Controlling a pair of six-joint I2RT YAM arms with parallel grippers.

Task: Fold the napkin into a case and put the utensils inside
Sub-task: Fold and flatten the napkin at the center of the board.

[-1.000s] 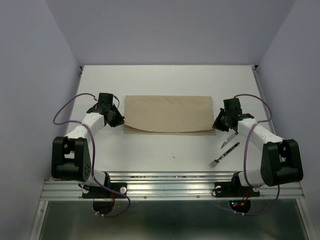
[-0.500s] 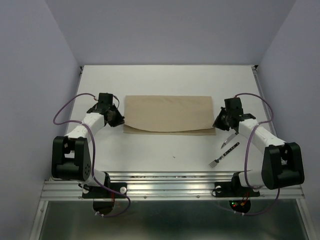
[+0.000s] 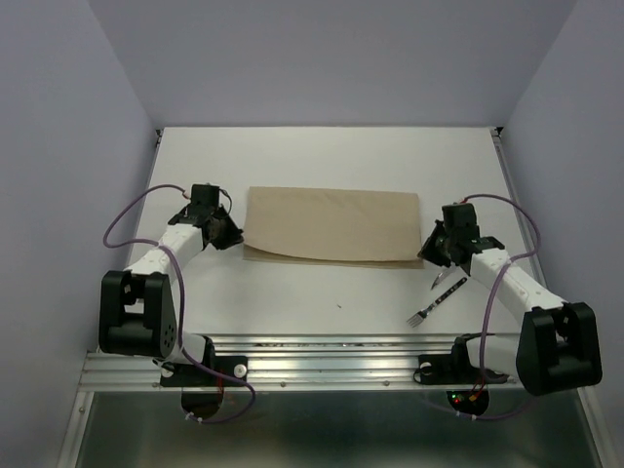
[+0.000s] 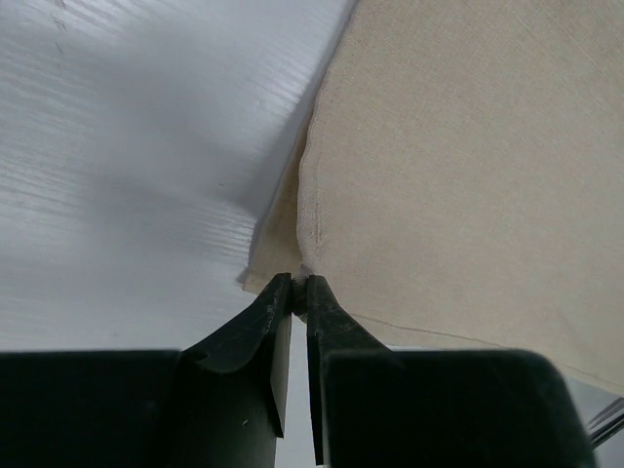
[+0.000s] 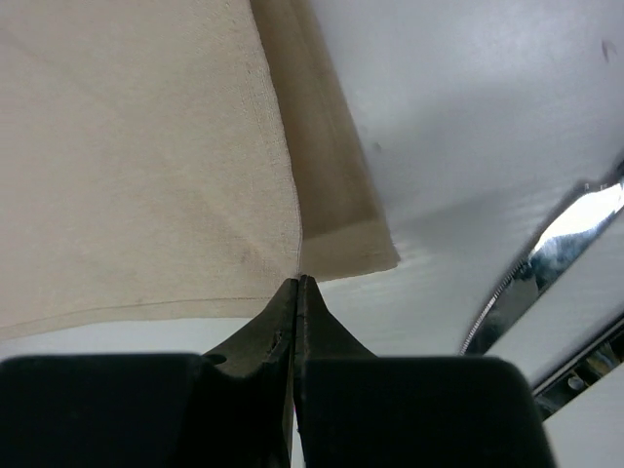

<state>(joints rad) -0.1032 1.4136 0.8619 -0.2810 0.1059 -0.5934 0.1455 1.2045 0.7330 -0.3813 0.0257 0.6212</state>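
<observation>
With the left hand (image 4: 300,283) and right hand (image 5: 297,281) each clamped on a near corner, the napkin (image 3: 331,222) shifts slightly right, so the fold looks unfinished.

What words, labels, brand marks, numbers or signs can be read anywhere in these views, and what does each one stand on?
None can be read in any view.
The napkin is plain cloth with no print.
The fork and the knife are too small to show any stamp.
The table shows no marking.
</observation>
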